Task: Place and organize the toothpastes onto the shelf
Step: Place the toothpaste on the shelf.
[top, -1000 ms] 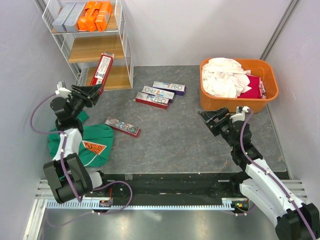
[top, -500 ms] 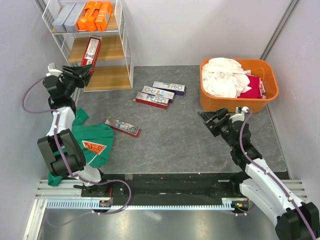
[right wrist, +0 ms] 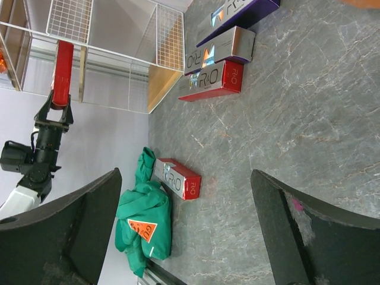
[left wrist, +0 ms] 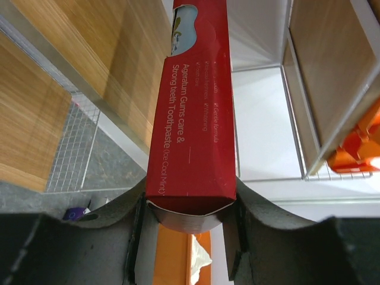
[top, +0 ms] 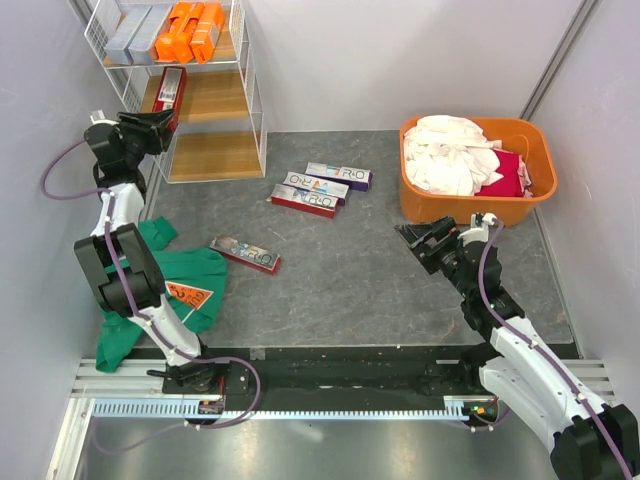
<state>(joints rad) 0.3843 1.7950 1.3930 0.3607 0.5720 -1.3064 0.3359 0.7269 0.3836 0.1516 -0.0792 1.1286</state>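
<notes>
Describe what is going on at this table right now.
The left tool grips a red toothpaste carton, raised to the middle tier of the shelf. Grey cartons and orange cartons already sit on the top tier. Three cartons and a fourth carton lie on the table. The right tool hangs open near the orange tub, holding nothing.

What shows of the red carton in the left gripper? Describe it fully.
The red carton is a long, slim cardboard box, glossy red with white lettering along one face reading "Gums care & Strong teeth Toothpaste", and a pale printed panel at its far end. The left gripper is clamped on its near end, where the end edge bows. Its far end pokes into the shelf at the middle tier's left side; whether it rests on the board cannot be told.
</notes>
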